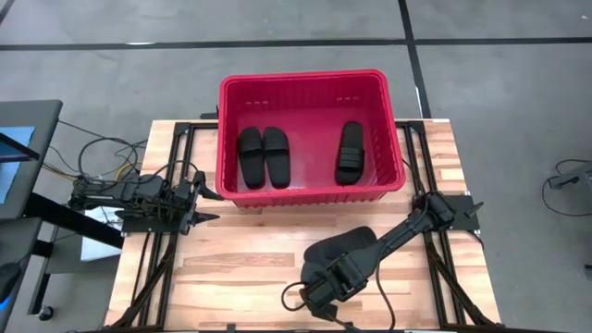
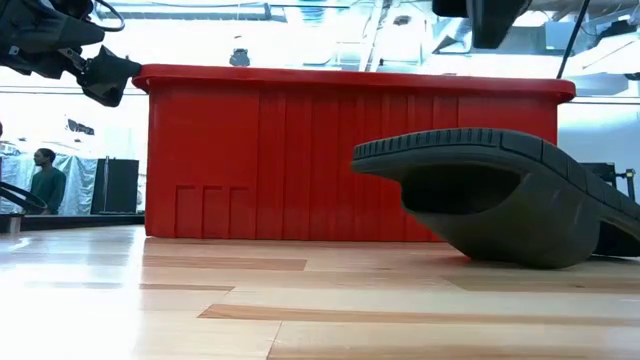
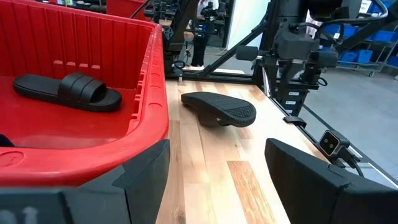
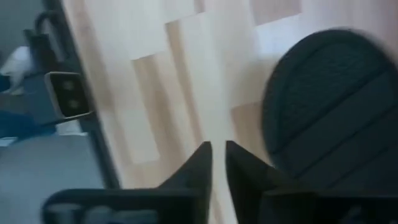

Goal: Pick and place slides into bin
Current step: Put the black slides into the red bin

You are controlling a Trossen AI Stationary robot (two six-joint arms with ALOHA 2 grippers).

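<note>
Three black slides lie sole-down on the floor of the red bin [image 1: 388, 129]: two side by side [image 1: 264, 155] at its left and one [image 1: 350, 153] at its right. A further slide [image 1: 344, 246] lies on the table in front of the bin, tread up [image 2: 500, 185], resting on its strap with one end raised. My right gripper [image 4: 217, 155] hangs above the table just beside this slide, pointing down, with only a narrow slit between its fingertips and nothing in it. My left gripper [image 1: 199, 199] waits open by the bin's near left corner.
The bin stands at the table's far middle, its rim [image 2: 350, 78] high above the tabletop. Bare wood [image 1: 240, 268] lies between the arms. A small camera block [image 4: 68, 93] sits at the table's near edge. A person [image 2: 42, 180] stands in the room behind.
</note>
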